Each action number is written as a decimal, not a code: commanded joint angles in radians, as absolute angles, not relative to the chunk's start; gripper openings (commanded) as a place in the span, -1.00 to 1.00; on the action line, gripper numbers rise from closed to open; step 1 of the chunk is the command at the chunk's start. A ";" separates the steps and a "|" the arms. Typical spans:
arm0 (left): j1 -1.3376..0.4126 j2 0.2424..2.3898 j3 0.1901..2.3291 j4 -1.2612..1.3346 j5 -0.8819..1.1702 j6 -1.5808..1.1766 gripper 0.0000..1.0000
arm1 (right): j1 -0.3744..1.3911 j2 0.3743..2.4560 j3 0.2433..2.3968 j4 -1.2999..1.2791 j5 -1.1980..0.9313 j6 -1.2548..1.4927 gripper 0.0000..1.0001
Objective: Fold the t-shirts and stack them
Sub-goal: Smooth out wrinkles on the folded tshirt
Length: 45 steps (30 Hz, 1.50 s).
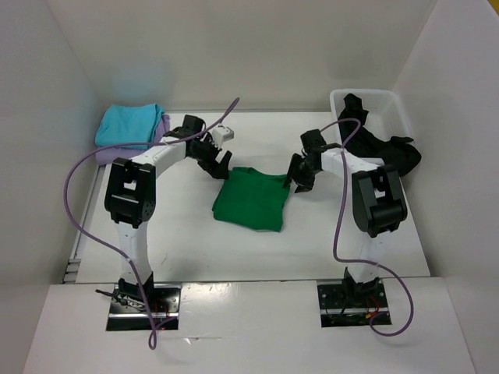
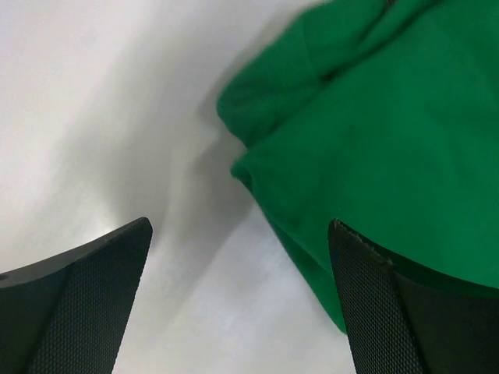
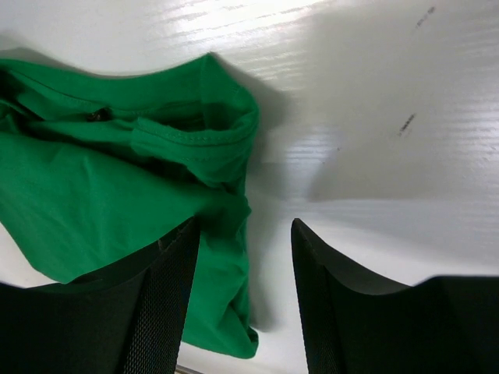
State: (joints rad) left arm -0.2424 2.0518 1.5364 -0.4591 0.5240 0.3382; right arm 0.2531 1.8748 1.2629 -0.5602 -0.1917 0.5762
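- The turquoise shirt (image 1: 129, 123) lies folded on the lavender shirt (image 1: 106, 155) in the table's (image 1: 179, 241) far left corner, well apart from both grippers.
- The left gripper (image 1: 217, 162) hangs just off the green shirt's (image 1: 251, 199) far left corner. Its jaws are spread wide and hold nothing. In the wrist view bare table shows between the fingers (image 2: 93, 288), and the shirt's edge runs behind the right-hand one.
- The green shirt lies flat mid-table between the grippers, folded to a rough rectangle. Its ribbed collar (image 3: 195, 140) is tucked at one edge.
- The right gripper (image 1: 300, 178) hovers at the shirt's far right corner with its jaws parted, clamping nothing. The cloth's edge lies under the gap.
- The black shirt (image 1: 374, 144) lies crumpled over the white bin (image 1: 390, 105), spilling towards the table at the far right.
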 commanded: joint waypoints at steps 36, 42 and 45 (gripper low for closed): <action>-0.261 1.994 1.755 -0.462 0.830 0.232 -1.00 | 0.270 1.654 1.298 -0.554 -0.232 0.575 -1.00; -0.261 2.110 1.844 -0.420 0.804 0.202 -1.00 | 0.223 1.733 1.333 -0.534 -0.253 0.560 -1.00; -0.261 2.215 1.906 -0.420 0.782 0.181 -0.80 | 0.178 1.836 1.367 -0.509 -0.253 0.540 -1.00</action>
State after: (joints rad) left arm -0.2668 2.1082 1.8664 -0.4255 0.7826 0.2207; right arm 0.2214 1.7538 1.3323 -0.5320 -0.2523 0.5667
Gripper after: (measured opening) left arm 0.083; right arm 0.007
